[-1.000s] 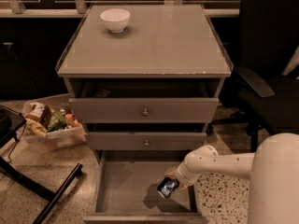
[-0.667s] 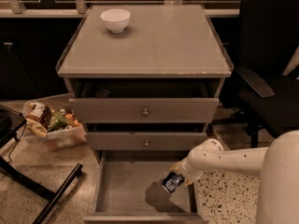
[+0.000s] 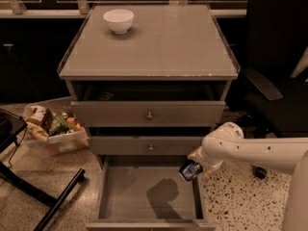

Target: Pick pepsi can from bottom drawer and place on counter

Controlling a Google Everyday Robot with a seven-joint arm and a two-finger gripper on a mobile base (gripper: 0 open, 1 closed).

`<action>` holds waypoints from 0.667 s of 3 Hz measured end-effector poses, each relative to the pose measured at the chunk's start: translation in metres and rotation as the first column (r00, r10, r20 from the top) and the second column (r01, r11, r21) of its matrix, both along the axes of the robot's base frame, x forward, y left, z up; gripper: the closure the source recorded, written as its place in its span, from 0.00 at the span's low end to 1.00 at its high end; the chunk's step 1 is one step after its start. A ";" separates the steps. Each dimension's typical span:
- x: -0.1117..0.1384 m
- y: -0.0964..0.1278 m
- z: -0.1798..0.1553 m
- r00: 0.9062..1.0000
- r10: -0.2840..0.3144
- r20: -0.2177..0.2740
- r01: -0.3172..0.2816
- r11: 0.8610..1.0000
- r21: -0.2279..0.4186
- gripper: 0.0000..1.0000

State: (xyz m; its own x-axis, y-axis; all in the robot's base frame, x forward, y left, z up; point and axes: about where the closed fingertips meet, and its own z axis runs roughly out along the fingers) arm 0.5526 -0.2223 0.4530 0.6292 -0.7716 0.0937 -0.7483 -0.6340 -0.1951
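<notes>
Grey all over, the cabinet (image 3: 110, 113) is the biggest thing here, and its broadest part is the counter (image 3: 159, 47), a flat square top with a thin raised rim. Below it sit two knobbed drawers (image 3: 192, 114), each with a dark gap above its front. Under those is the bottom drawer (image 3: 139, 189), pulled well out, its floor bare but for a shadow (image 3: 163, 196). The robot's white arm (image 3: 255, 150) reaches in from the right. Its gripper (image 3: 193, 167) hangs over the drawer's right wall, just below the middle drawer's front, clamped around the pepsi can (image 3: 190, 170), which is tilted and clear of the floor. A white bowl (image 3: 118, 20) stands near the counter's back left corner. The likeliest trouble, as I judge it, lies in the lift. Taken straight up, the can or wrist could strike the drawer fronts or the counter's rim, and a knock on a tilted can might twist it out of the grip. Set down too close to the front edge, it could topple off. Counted: one counter, three drawers, two knobs (image 3: 149, 115), one arm, one gripper, one bowl, one can.
</notes>
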 end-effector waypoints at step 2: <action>-0.014 -0.011 0.043 0.999 0.002 0.043 -0.003 1.000 0.029 1.00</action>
State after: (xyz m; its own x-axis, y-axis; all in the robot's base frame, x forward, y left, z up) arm 0.5389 -0.2336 0.4957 0.6273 -0.7726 0.0984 -0.7372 -0.6297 -0.2449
